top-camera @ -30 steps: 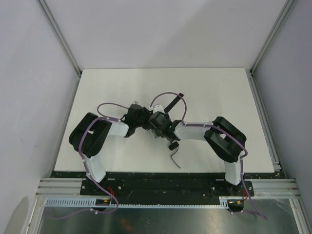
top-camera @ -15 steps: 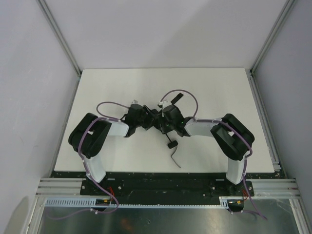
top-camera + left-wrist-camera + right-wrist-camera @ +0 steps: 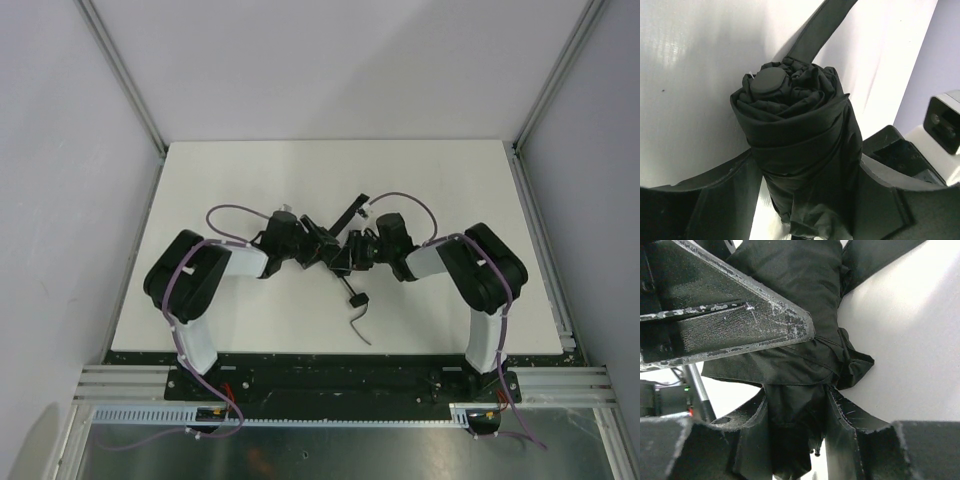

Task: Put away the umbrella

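Observation:
The black umbrella (image 3: 800,130) is rolled into a tight bundle with its round cap (image 3: 771,80) facing the left wrist camera. My left gripper (image 3: 805,205) is closing on the bundle just below the wrapped band. My right gripper (image 3: 797,432) is shut on loose umbrella fabric (image 3: 795,405) from the other side. In the top view the left gripper (image 3: 320,247) and the right gripper (image 3: 352,252) meet at the table's middle. The umbrella's handle (image 3: 353,298) and thin wrist strap (image 3: 359,328) trail toward the near edge. A flat closure strap (image 3: 351,212) sticks out toward the back.
The white table (image 3: 450,190) is bounded by aluminium posts and grey walls at left, right and back. The left gripper's finger (image 3: 735,315) crosses the top of the right wrist view. Purple cables (image 3: 232,212) loop over both arms.
My right arm has swung out to the right and its gripper now faces left across the umbrella. The left gripper and the bundle have shifted a little right and toward the back.

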Motion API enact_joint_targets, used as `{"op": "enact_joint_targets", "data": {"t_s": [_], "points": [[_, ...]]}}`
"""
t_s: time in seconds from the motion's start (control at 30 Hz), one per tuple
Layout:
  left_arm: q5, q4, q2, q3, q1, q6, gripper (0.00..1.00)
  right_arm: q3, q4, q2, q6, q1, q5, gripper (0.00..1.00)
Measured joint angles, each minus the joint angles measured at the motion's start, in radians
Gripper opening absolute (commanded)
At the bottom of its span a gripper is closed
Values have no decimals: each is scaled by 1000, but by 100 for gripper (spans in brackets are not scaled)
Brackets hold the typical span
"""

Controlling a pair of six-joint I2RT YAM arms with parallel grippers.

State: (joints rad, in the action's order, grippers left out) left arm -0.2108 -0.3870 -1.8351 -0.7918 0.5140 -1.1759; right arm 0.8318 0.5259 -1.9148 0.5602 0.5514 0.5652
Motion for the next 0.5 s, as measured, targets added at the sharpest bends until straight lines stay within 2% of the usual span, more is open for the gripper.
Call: {"op": "enact_joint_targets", "data": {"t_s": [0.1, 0.23, 0.3, 0.37, 0.5], "points": [[-5, 7, -6, -6, 0, 6, 56, -17, 95, -39, 81, -21, 71, 0], [-8, 12, -10, -10, 0, 10, 30, -29, 198, -84, 172, -36, 134, 0], [-11, 14, -10, -11, 1, 8, 20, -33, 227, -96, 201, -39, 148, 0], [-11, 12, -10, -11, 2, 6, 11, -35, 235, -100, 218, -40, 152, 11], [-10, 11, -10, -8, 4, 6, 2, -35, 195, -85, 197, -40, 141, 49]]}}
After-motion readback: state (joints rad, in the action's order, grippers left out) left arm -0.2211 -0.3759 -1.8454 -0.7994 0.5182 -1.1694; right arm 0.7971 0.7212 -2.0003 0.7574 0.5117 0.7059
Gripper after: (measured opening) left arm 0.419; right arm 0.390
